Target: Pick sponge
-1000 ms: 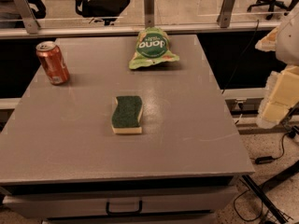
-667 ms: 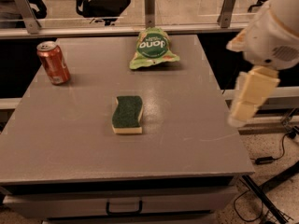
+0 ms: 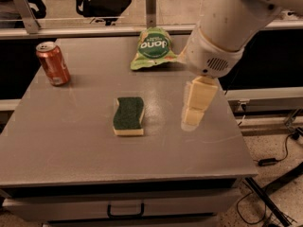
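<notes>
A plain grey table [image 3: 66, 145] with a drawer [image 3: 125, 203] under its front edge is seen carrying three things. The sponge [image 3: 129, 116] is laid flat near the middle, green side up, with pale foam showing along the near edge. A red soda can [image 3: 53, 63] is stood upright near the far left corner, well apart from it. A green snack bag [image 3: 153, 48] is slumped at the far edge. The gripper [image 3: 191, 119] is held over the tabletop's right side, near the sponge but apart from it.
</notes>
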`<move>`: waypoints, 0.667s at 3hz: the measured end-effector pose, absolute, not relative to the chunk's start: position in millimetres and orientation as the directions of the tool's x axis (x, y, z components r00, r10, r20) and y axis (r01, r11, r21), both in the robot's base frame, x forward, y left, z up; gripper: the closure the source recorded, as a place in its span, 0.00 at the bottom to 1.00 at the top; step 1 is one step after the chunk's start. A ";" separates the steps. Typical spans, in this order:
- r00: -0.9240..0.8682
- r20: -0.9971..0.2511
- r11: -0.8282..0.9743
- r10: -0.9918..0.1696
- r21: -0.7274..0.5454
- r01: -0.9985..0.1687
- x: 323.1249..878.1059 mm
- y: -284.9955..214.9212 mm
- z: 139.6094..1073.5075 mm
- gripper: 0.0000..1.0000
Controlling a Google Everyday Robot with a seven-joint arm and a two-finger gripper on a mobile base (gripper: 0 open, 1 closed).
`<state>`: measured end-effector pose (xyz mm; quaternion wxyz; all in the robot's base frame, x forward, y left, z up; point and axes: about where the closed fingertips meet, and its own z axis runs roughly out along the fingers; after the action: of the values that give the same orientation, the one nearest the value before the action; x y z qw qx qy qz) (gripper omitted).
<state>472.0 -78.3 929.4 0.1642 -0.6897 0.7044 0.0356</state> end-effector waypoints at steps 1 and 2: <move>0.046 -0.299 -0.008 -0.953 -0.128 -0.992 480.8 -37.2 900.6 0.00; 0.079 -0.319 -0.052 -0.945 -0.091 -0.994 487.1 5.4 876.3 0.00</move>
<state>487.1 5.4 876.3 0.1443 -0.7202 0.6731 0.0865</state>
